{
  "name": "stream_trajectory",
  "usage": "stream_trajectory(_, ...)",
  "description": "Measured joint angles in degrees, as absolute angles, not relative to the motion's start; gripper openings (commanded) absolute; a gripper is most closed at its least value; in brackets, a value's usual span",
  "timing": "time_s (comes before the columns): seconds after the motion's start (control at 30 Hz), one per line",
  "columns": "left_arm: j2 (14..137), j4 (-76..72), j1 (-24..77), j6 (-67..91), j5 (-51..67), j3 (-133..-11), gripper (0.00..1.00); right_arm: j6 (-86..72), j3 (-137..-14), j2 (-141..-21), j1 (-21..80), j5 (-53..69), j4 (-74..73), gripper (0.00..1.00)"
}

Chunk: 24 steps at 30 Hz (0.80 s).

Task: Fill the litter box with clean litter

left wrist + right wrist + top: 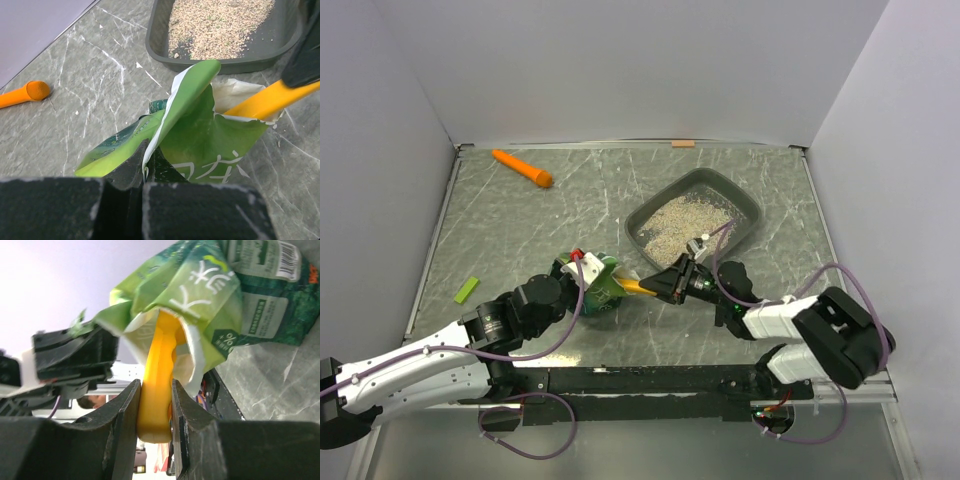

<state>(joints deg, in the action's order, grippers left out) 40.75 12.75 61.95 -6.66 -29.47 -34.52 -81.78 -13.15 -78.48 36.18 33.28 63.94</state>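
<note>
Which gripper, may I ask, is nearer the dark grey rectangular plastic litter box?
Right. The right gripper, shut on a yellow plastic handle, sits close before the litter box; the left gripper, pinching the green glossy plastic bag, is farther left.

The head of the yellow scoop [159,380] is hidden inside the green bag [200,130]. In the left wrist view the litter box [160,35] runs off the far edge, and the right gripper is a dark blur.
</note>
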Motion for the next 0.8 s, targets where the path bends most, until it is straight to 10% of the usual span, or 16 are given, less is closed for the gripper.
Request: stream_trajectory(0.8,41.1,12.5,62.0,-6.6,-29.4,-34.5,0.01,-79.6,-2.5,-40.4,24.2,37.6,41.0,0.0)
